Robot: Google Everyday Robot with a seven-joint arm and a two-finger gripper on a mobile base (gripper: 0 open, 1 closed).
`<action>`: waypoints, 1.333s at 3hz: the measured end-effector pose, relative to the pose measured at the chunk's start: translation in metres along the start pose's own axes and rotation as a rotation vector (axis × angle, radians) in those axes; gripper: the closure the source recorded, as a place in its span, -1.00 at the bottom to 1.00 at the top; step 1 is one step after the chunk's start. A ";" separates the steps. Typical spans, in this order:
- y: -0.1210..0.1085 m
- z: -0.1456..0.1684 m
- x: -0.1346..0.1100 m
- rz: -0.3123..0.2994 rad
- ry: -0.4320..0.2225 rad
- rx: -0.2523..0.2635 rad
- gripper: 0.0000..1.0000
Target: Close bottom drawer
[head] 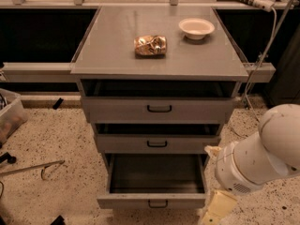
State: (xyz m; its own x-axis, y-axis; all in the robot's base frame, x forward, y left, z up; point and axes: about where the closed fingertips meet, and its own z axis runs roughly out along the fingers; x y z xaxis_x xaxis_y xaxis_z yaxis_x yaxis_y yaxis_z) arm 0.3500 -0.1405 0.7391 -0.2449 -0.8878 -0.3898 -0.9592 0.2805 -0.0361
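Observation:
The bottom drawer (152, 201) is pulled far out of the grey cabinet, and its inside shows empty. It has a small black loop handle (158, 204) on its narrow front panel. My white arm (258, 153) comes in from the right. The gripper (218, 209) hangs low at the frame's bottom edge, just right of the drawer's front right corner, and is partly cut off.
The top drawer (159, 109) and middle drawer (157, 144) stand slightly out. A crumpled snack bag (150, 45) and a white bowl (196, 28) sit on the cabinet top. A plastic bin (9, 118) and a metal rod (28, 168) lie on the floor at left.

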 end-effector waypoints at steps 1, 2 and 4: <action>0.005 0.019 0.002 -0.004 -0.023 -0.008 -1.00; 0.015 0.078 0.006 -0.007 -0.055 -0.043 -1.00; 0.038 0.222 0.025 0.042 -0.057 -0.112 -1.00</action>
State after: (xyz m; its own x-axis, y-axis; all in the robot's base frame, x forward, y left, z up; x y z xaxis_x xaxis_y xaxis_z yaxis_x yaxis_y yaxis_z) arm 0.3391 -0.0715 0.5234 -0.2797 -0.8531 -0.4404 -0.9588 0.2716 0.0828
